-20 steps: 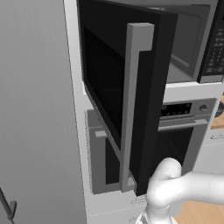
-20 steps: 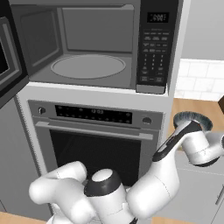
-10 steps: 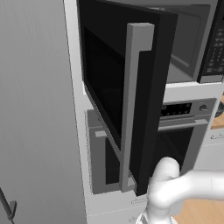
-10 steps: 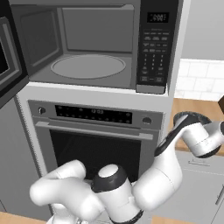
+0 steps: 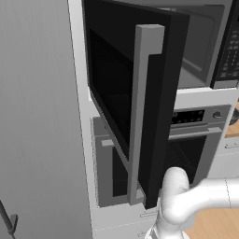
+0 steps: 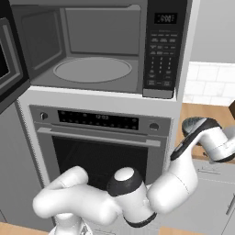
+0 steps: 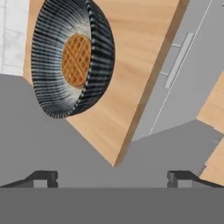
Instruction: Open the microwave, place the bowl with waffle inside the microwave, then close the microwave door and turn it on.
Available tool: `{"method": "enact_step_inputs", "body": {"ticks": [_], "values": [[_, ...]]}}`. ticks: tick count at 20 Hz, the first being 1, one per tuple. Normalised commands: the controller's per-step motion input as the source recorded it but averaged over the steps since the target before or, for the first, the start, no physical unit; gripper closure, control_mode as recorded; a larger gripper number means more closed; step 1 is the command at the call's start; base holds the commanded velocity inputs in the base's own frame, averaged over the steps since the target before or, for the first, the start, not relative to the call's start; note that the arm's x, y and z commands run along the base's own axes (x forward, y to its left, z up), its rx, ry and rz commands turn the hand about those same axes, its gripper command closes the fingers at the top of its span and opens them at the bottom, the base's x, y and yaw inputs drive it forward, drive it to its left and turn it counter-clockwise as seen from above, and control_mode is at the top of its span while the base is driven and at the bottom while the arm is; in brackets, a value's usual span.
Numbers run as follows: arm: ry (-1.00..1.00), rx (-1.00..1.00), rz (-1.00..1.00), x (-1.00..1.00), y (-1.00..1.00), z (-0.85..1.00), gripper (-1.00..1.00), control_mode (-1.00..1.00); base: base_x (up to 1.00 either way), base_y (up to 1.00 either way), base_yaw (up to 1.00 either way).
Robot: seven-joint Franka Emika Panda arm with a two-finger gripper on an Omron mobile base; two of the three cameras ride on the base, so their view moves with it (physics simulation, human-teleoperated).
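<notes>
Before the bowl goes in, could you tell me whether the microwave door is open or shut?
Open. The door stands swung out to the left, and the microwave cavity and its round turntable are exposed.

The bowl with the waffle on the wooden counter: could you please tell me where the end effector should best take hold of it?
Probably at the rim of the bowl, coming from its open top, one finger inside the wall and one outside. The ribbed wall is thin and flares outward, and the waffle lies flat in the middle, leaving the edge free. The end effector is open, with nothing between its fingers.
</notes>
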Motion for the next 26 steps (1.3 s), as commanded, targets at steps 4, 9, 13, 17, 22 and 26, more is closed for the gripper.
{"method": "enact_step_inputs", "body": {"ticks": [4,9,13,17,22,26], "values": [[0.03,0.12,-0.09,0.15,-0.23,-0.05,-1.0,-1.0,0.0,0.0,0.0],[-0.03,0.0,-0.08,0.04,-0.05,-0.23,-1.0,-1.0,0.0,0.0,0.0],[-0.13,-0.03,-0.05,0.15,0.0,-0.31,-1.0,-1.0,0.0,0.0,0.0],[-0.12,0.0,0.0,0.07,0.0,-0.21,-1.0,-1.0,0.0,0.0,0.0],[-0.08,0.0,0.0,0.2,0.01,-0.02,-1.0,-1.0,0.0,0.0,0.0],[-0.06,-0.06,-0.01,0.33,0.09,0.0,-1.0,-1.0,0.0,0.0,0.0]]}}
